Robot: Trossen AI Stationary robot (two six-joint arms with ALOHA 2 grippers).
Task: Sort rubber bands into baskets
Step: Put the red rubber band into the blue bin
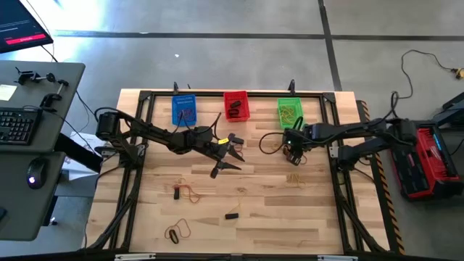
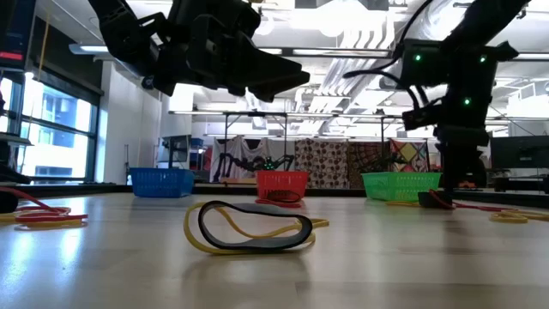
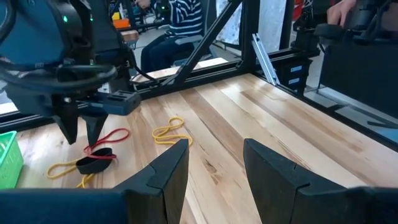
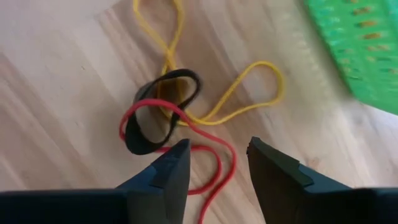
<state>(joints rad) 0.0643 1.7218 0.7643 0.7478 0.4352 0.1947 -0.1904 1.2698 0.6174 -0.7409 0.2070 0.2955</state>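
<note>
Three baskets stand along the table's far edge: blue (image 1: 184, 110), red (image 1: 235, 105) and green (image 1: 289, 110). Just in front of the green basket lies a tangle of three rubber bands: a black one (image 4: 163, 109), a red one (image 4: 205, 155) and a yellow one (image 4: 242, 87). My right gripper (image 4: 217, 158) points down over this tangle, open, its fingertips on either side of the red band's loop. Whether they touch it does not show. My left gripper (image 1: 230, 163) hovers open and roughly level above the table's middle, holding nothing.
More bands lie loose: a yellow one (image 1: 296, 177) nearer than the right gripper, a red and yellow pair (image 1: 187, 191), a black piece (image 1: 232, 215), and a black and yellow pair (image 1: 176, 232) near the front edge. A black frame (image 1: 145, 94) borders the table.
</note>
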